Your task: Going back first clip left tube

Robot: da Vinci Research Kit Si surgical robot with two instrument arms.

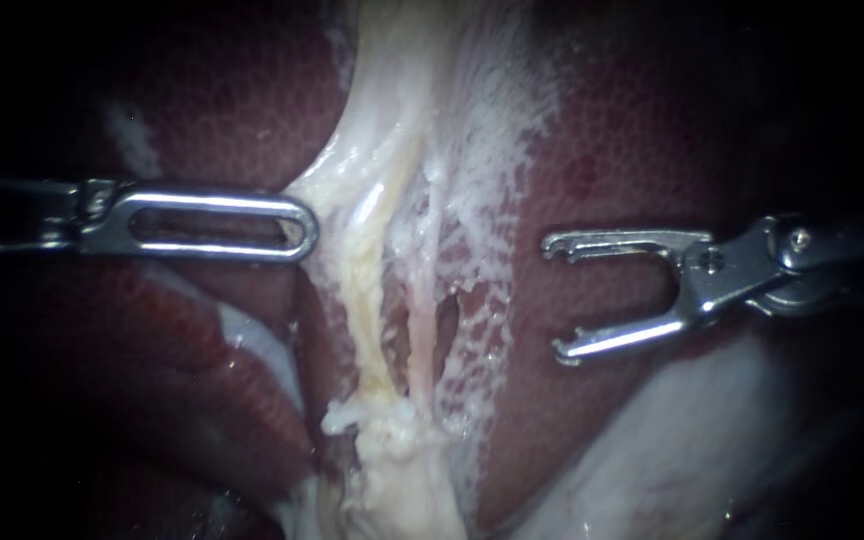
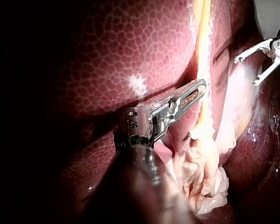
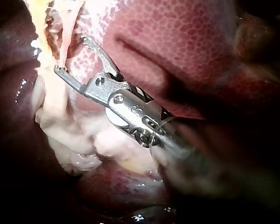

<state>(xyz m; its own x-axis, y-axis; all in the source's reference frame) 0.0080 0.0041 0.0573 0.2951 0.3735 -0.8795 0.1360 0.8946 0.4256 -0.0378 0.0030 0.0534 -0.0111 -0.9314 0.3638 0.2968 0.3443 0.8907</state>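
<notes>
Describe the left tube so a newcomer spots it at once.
A pale band of tissue runs down between the dark red liver surfaces. Within it two thin tubes lie side by side; the left tube is the thicker, yellowish one, the right tube thinner and pinkish.

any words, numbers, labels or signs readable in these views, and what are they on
No readable text in any view.
On the left instrument: nothing legible; any marks on the metal are too small to read.
On the right instrument: the same.
On the liver and the pale tissue: no writing.
</notes>
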